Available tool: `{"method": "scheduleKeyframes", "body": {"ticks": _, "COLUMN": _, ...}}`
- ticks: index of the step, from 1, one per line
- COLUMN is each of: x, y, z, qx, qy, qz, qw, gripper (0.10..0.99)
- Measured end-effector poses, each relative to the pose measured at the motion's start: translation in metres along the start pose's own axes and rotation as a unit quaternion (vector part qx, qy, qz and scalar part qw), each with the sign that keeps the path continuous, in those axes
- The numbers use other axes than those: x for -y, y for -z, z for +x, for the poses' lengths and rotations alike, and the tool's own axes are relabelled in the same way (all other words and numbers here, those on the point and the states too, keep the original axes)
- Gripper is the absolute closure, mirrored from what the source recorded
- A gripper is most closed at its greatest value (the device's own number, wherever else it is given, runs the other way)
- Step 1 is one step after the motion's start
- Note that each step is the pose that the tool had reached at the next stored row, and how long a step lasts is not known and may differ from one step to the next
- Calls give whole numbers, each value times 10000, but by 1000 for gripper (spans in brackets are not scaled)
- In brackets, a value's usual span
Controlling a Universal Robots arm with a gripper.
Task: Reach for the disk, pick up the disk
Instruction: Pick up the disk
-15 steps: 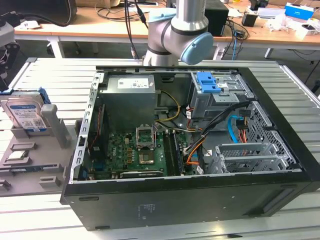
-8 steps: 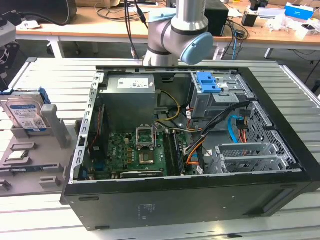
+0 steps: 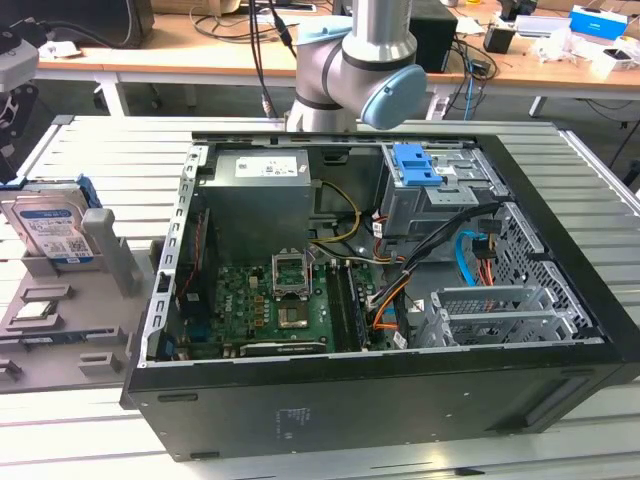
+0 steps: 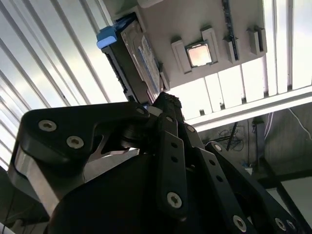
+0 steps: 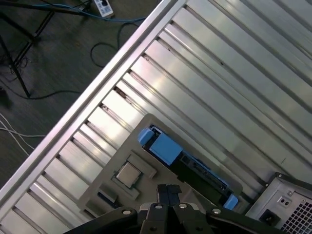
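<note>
My claw [image 5: 168, 191], closed up and empty, hangs over the tray [image 5: 102, 185], where the disk [image 5: 195, 168] stands upright along one edge; descending unopened, I'd likely knock it over

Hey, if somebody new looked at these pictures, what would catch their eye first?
The open computer case sits mid-table in the exterior view, motherboard and cables bared, the arm beyond it. At the exterior view's left the disk stands on edge in a grey holder; in the first wrist view the gripper is clear of it.
</note>
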State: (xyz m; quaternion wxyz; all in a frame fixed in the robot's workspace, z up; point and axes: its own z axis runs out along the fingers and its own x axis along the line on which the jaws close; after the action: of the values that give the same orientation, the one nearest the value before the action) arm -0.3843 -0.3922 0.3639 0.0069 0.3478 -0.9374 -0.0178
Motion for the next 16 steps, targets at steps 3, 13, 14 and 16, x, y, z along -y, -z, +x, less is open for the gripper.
{"method": "scheduleKeyframes", "body": {"ticks": 3, "x": -1, "y": 0, "z": 0, "qx": -9, "qy": 228, "qz": 0, "qw": 9997, "gripper": 980}}
{"method": "scheduleKeyframes", "body": {"ticks": 13, "x": 0, "y": 0, "z": 0, "qx": -29, "qy": 755, "qz": 0, "qw": 9971, "gripper": 980}}
{"method": "scheduleKeyframes", "body": {"ticks": 14, "x": 0, "y": 0, "z": 0, "qx": -31, "qy": 820, "qz": 0, "qw": 9966, "gripper": 980}}
{"method": "scheduleKeyframes", "body": {"ticks": 16, "x": 0, "y": 0, "z": 0, "qx": -36, "qy": 961, "qz": 0, "qw": 9954, "gripper": 980}}
